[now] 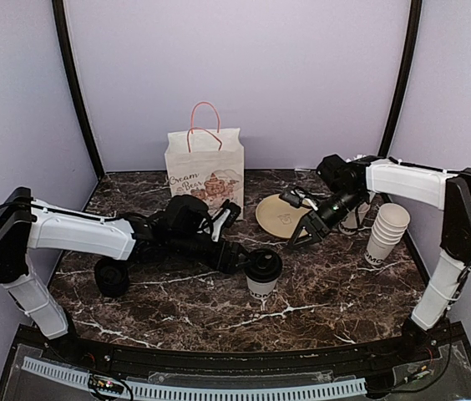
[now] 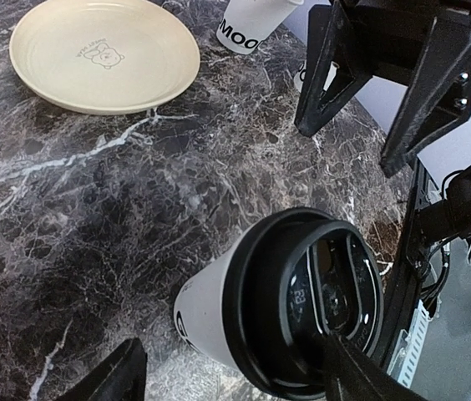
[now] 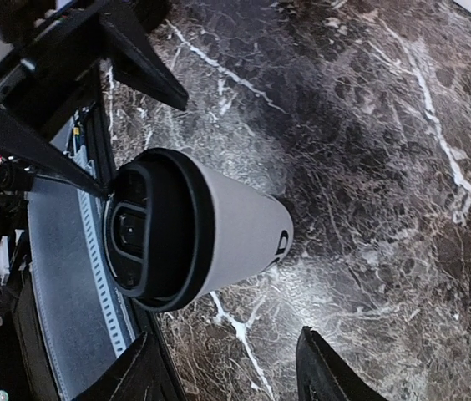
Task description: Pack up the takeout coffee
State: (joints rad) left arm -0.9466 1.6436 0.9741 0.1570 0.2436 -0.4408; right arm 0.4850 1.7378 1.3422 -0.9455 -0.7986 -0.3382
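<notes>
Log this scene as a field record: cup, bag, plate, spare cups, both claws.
lidded cup: upright, front centre, not yet packed
paper bag: standing at the back
plate: empty, right of the bag
stacked cups: lidless, far right
left claw: open, at the lidded cup
right claw: open, empty, near the plate

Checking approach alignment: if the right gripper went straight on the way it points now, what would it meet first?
The lidded coffee cup. It stands upright just ahead of the right gripper, roughly in line with the gap between its open fingers. How far ahead is hard to judge.
</notes>
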